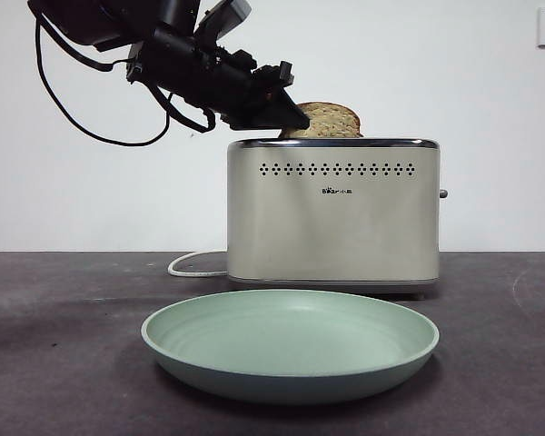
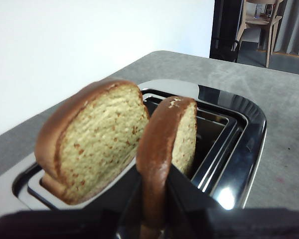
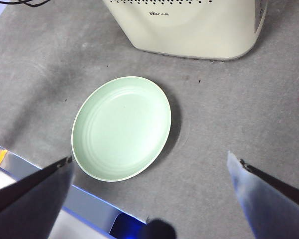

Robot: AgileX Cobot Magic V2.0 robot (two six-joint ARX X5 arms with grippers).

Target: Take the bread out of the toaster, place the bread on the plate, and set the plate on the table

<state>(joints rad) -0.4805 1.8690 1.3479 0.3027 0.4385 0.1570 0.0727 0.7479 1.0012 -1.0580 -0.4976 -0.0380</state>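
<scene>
Bread between left gripper jaws

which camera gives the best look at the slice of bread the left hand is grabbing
The left wrist view: the bread fills the frame between the left hand jaws, beside the second slice. The front view shows only one domed top, slice unclear; the right wrist view shows none.

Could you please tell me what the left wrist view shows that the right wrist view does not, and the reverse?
Only the left wrist view shows the two brown-crusted slices in the toaster's slots: the left end effector has its jaws on either side of the nearer thick tan-crumbed bread slice, with the second look-alike slice beside it in the other slot.

Only the right wrist view shows the round pale mint green plate, empty on the table, and the open right end effector above it.

Both show the boxy cream toaster and the dark grey matte table.
</scene>
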